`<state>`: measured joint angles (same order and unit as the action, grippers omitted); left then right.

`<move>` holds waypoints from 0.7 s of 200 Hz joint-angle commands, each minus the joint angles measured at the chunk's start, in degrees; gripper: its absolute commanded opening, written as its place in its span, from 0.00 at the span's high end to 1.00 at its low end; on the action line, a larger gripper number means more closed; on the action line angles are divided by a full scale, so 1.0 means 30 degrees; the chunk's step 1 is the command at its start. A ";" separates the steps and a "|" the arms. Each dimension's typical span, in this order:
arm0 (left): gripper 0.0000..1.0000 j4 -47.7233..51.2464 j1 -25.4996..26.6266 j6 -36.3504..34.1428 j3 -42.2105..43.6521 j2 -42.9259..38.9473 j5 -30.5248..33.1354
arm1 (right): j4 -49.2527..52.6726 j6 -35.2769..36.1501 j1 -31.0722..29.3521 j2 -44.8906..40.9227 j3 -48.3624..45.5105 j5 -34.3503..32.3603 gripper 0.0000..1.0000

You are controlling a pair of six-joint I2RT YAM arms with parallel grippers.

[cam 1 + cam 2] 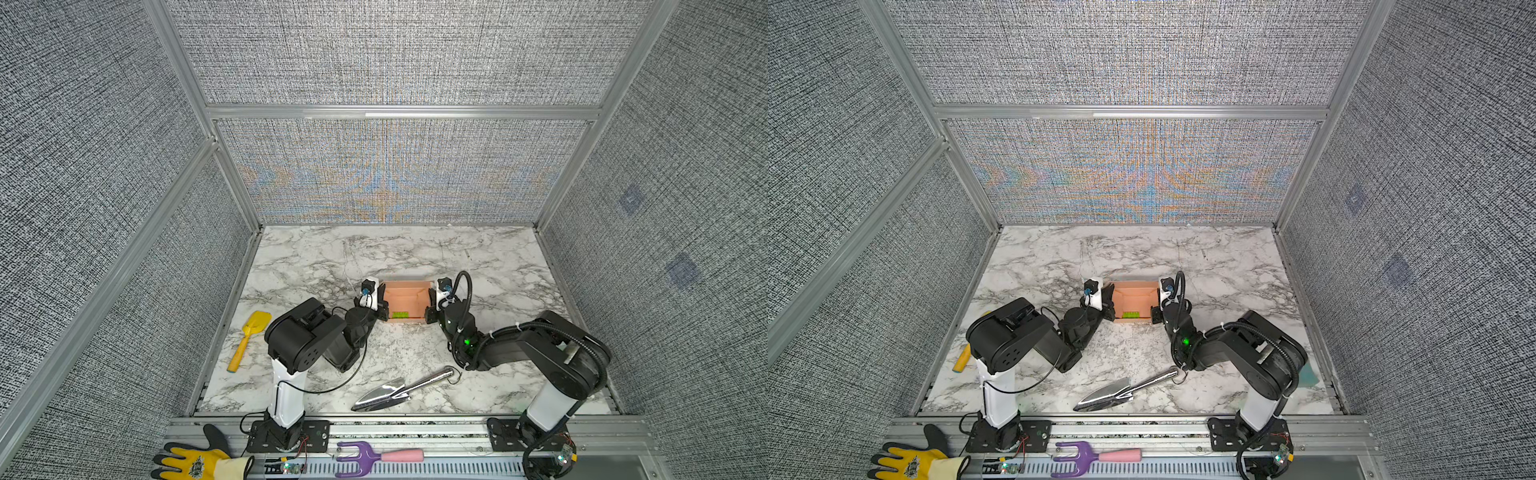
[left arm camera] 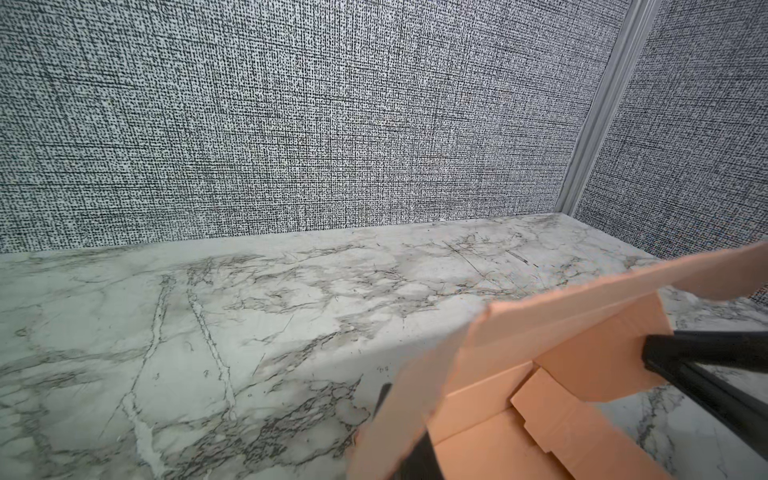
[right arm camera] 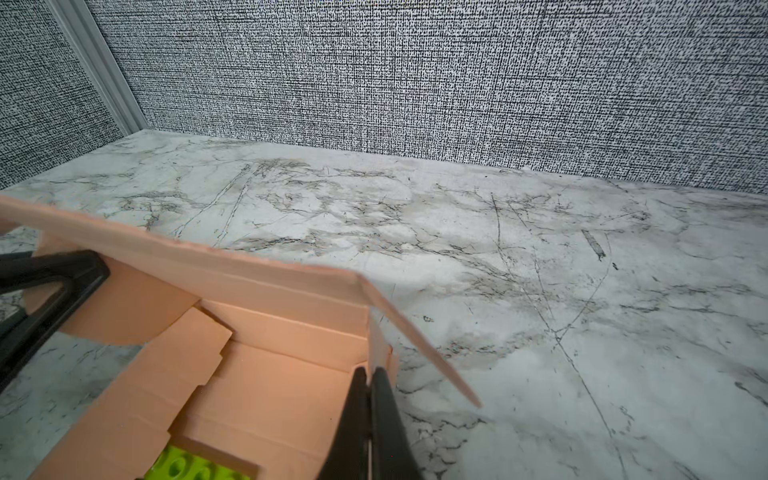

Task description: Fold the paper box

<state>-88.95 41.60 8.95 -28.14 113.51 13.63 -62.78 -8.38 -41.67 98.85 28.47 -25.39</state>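
The paper box (image 1: 405, 299) stands near the middle of the marble table (image 1: 415, 253), partly folded, top open, a green toy brick (image 1: 401, 315) inside by its near wall. The left gripper (image 1: 384, 309) is pinched tight on its left side wall; the right gripper (image 3: 369, 374) likewise on its right side wall, fingers nearly touching

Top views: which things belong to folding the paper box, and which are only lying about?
Job: paper box; left gripper and right gripper, each shut on a side of it.
Lying about: green brick (inside the box), yellow shovel, metal trowel, purple fork, glove.
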 commanded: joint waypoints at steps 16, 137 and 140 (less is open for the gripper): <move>1.00 -0.3864 0.0496 -0.0706 0.0521 0.1099 0.0649 | -0.2177 0.0533 -0.0404 0.0305 -0.0701 -0.0772 1.00; 1.00 -0.4313 0.1621 -0.2225 0.0280 0.2304 0.2062 | -0.8466 0.1934 -0.1299 0.4110 -0.2024 -0.0607 1.00; 1.00 -0.4333 0.1625 -0.2222 0.0270 0.2299 0.2091 | -0.8663 0.1903 -0.1313 0.4225 -0.2085 -0.0666 1.00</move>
<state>-95.02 46.11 3.20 -27.66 119.63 21.74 -82.65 -3.84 -45.12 109.34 23.05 -29.04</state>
